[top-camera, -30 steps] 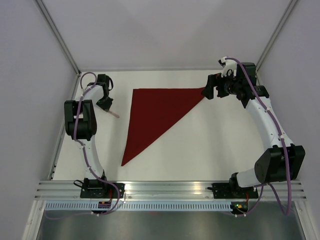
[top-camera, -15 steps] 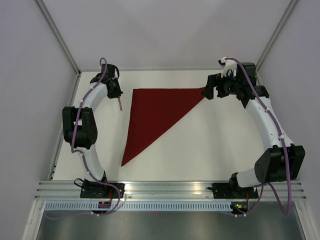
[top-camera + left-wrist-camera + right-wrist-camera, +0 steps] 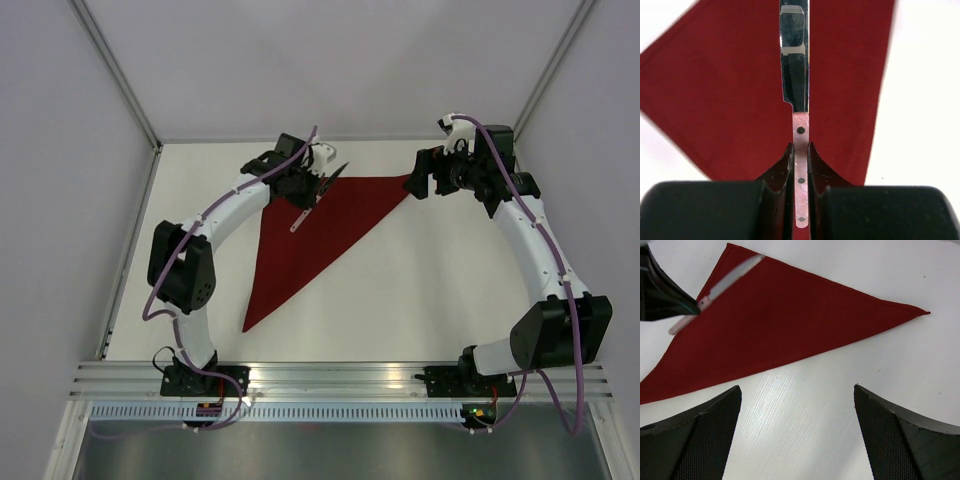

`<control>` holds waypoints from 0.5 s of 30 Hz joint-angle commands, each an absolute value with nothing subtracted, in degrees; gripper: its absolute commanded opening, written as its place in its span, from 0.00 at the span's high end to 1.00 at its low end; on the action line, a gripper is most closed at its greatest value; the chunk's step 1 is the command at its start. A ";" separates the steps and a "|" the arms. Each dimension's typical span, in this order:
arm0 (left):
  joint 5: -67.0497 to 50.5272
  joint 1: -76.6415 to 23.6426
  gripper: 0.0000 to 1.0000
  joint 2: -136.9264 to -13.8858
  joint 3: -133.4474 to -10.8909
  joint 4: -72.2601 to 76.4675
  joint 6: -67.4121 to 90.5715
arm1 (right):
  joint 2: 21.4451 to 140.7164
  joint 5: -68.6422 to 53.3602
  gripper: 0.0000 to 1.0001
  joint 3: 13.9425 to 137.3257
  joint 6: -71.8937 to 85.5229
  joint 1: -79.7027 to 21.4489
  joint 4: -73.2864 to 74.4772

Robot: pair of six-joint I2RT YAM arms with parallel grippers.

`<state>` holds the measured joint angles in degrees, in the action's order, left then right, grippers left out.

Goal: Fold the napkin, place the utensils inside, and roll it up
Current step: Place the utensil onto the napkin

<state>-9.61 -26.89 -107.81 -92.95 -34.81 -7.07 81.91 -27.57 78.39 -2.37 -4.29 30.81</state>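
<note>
The dark red napkin [image 3: 310,230] lies flat on the white table, folded into a triangle. It also shows in the left wrist view [image 3: 730,90] and the right wrist view [image 3: 780,320]. My left gripper [image 3: 307,190] hovers over the napkin's upper left part, shut on the pink handle of a knife [image 3: 298,218]. In the left wrist view the gripper [image 3: 800,147] pinches the knife [image 3: 795,75], steel blade pointing away. The knife also shows in the right wrist view [image 3: 730,280]. My right gripper [image 3: 422,185] is open and empty by the napkin's right corner [image 3: 796,390]. No other utensils are in view.
The white table [image 3: 430,290] is bounded by grey walls at the left, back and right. An aluminium rail [image 3: 340,378] with both arm bases runs along the near edge.
My left arm has swung right from the table's far left corner, carrying the knife over the napkin's upper left part. The right arm and napkin have not moved.
</note>
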 commanded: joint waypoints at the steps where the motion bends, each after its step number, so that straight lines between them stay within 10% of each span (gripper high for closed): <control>1: -11.17 -30.14 0.98 -110.12 -96.41 -37.00 -13.71 | 79.89 -27.07 0.02 77.87 -2.02 -4.57 29.80; 15: -9.32 -37.44 0.98 -119.27 -98.18 -41.13 -14.94 | 80.59 -26.63 0.02 77.43 -2.37 -4.57 29.53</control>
<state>-9.39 -37.63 -119.55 -96.73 -40.69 -13.19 81.58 -27.11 77.87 -2.39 -4.29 30.55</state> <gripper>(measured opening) 0.123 0.979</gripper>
